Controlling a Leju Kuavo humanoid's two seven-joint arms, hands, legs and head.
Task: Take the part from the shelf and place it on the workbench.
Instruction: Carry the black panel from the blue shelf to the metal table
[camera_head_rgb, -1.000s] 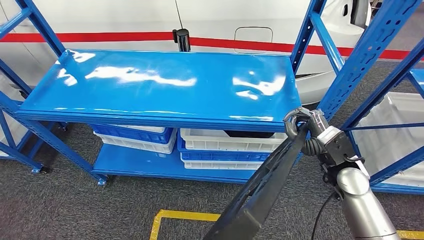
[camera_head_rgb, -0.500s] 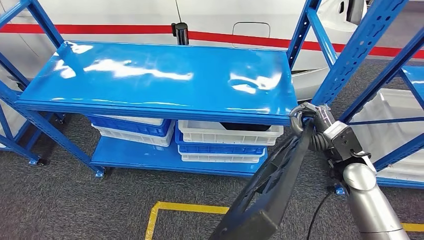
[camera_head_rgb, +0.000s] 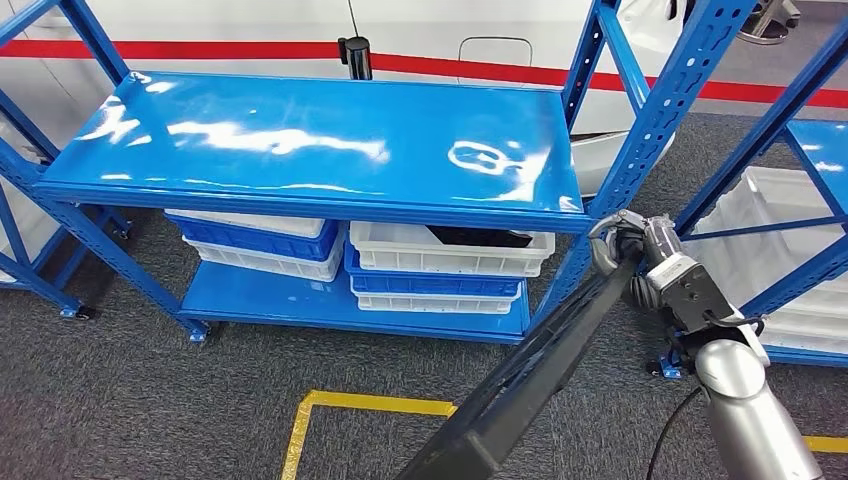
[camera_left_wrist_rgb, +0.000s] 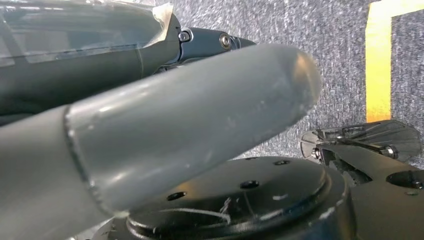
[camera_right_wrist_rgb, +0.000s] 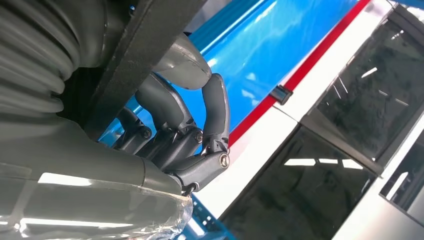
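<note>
Nearest, at 6 o'clock, the long black part (camera_head_rgb: 530, 375) slants up toward 3 o'clock, its upper end clamped in the right hand (camera_head_rgb: 628, 255)'s curled fingers (camera_right_wrist_rgb: 212, 112). Beyond lies the blue shelf (camera_head_rgb: 320, 150). Carrying step; next, likely turning toward the workbench.

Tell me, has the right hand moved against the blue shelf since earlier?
Yes, slightly. The right hand, gripping the black part, overlapped the blue shelf's front right corner; now it sits just right of it.
</note>
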